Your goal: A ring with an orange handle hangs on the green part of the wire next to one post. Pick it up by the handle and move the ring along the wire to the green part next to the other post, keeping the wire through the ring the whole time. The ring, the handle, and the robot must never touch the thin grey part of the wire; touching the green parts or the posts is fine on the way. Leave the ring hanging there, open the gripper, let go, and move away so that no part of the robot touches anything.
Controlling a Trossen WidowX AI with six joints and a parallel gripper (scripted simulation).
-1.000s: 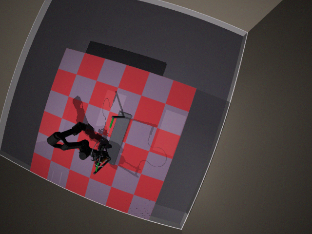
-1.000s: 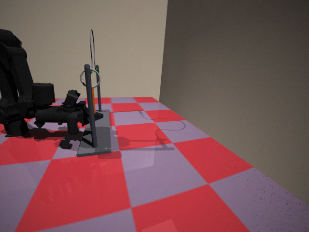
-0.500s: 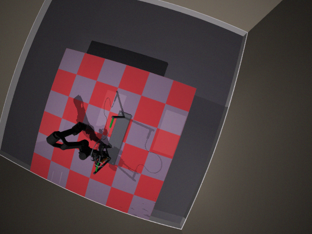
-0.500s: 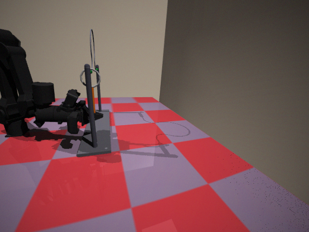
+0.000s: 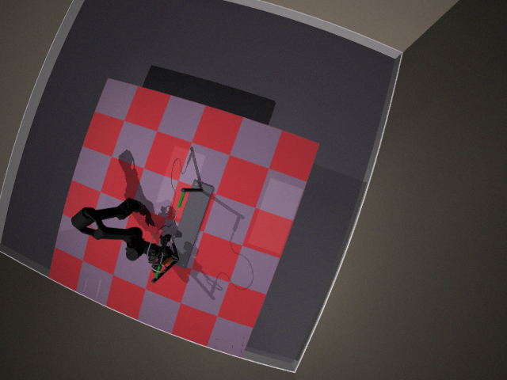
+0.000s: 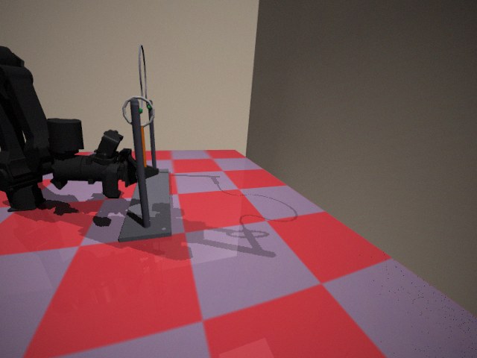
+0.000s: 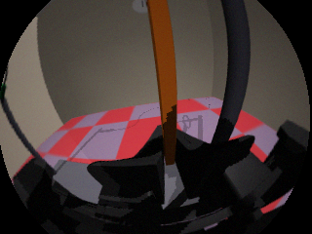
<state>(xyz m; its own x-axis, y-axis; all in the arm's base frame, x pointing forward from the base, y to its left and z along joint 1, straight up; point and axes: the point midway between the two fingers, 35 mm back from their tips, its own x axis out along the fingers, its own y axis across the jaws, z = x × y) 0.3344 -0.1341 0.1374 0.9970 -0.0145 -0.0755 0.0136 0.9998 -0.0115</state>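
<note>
The ring (image 6: 124, 111) (image 5: 158, 271) hangs around the green part (image 6: 141, 110) of the wire beside the near post (image 6: 143, 192) (image 7: 239, 58). Its orange handle (image 5: 166, 260) (image 6: 143, 146) (image 7: 166, 63) points down, nearly upright. My gripper (image 6: 150, 171) (image 7: 163, 128) is shut on the handle's lower end, just beside the near post; a narrow gap to the post shows in the wrist view. The other green part (image 5: 181, 199) (image 6: 149, 107) is at the far post (image 5: 191, 190) (image 6: 153, 146). The ring's contact with the wire is too small to tell.
The grey wire (image 6: 139, 65) rises in a tall loop between the posts. The grey base plate (image 5: 194, 221) (image 6: 159, 208) lies below the gripper and carries both posts. The arm reaches in from the left in the top and exterior views.
</note>
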